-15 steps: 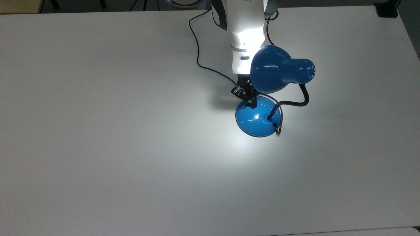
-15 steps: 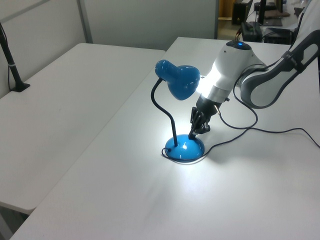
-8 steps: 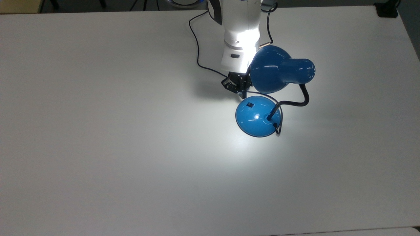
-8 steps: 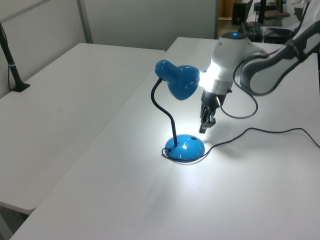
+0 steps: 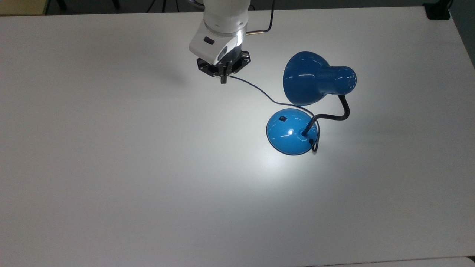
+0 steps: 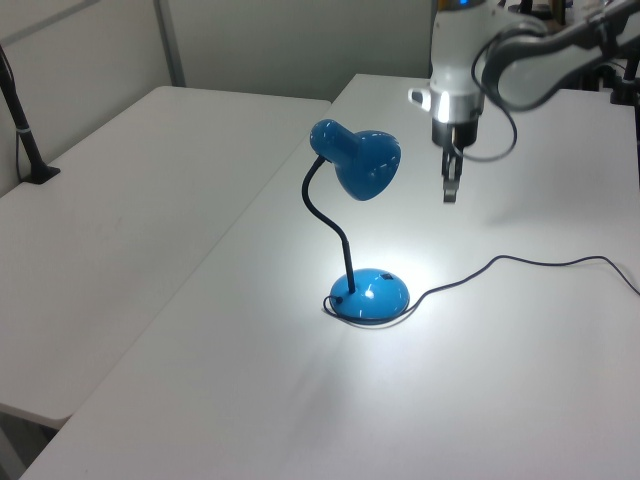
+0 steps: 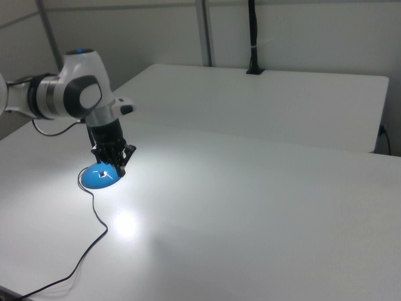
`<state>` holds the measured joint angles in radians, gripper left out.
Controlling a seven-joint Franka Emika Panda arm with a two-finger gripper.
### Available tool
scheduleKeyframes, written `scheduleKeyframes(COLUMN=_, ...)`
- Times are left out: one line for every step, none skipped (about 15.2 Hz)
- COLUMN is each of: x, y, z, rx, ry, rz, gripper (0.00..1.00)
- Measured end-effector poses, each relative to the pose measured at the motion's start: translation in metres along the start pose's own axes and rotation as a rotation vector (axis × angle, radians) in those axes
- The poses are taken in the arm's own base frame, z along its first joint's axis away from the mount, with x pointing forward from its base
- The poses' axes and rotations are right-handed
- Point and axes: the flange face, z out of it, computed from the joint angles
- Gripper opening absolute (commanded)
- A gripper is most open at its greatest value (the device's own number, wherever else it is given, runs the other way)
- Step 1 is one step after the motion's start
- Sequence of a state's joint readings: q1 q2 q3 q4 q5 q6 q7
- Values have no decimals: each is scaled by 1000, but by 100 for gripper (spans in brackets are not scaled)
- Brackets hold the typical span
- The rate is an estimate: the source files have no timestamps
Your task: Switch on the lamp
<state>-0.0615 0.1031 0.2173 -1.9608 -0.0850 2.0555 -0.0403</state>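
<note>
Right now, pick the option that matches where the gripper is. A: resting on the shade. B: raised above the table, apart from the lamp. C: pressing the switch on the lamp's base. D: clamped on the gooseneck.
B: the gripper hangs in the air above the table, well clear of the lit blue desk lamp.

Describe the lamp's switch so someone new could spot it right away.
Start at the white table and find the blue lamp with a pool of light beneath its shade. Follow the black gooseneck down to the round domed base. The switch is the small black square on the base's top, on the side facing away from the gooseneck, the only dark mark on that glossy blue dome.
</note>
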Motion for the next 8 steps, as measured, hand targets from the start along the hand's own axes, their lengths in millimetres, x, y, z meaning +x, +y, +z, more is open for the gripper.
scheduleKeyframes(x=-1, y=12, z=-16, rx=-4, ry=-8, rz=28, gripper=12)
scheduleKeyframes(x=-2, y=23, z=-33, rx=-8, ry=-15, rz=58, gripper=14)
scheduleKeyframes(x=-4, y=33, z=-52, rx=-12, ry=-22, rz=88, gripper=14)
scheduleKeyframes(x=-6, y=40, z=-69, rx=-14, ry=-26, rz=109, gripper=22)
scheduleKeyframes(x=-7, y=45, z=-86, rx=-17, ry=-29, rz=129, gripper=33)
scheduleKeyframes(x=-9, y=48, z=-100, rx=-18, ry=-28, rz=140, gripper=44)
scheduleKeyframes(x=-9, y=50, z=-113, rx=-20, ry=-24, rz=154, gripper=54)
scheduleKeyframes(x=-9, y=53, z=-123, rx=-22, ry=-15, rz=170, gripper=72)
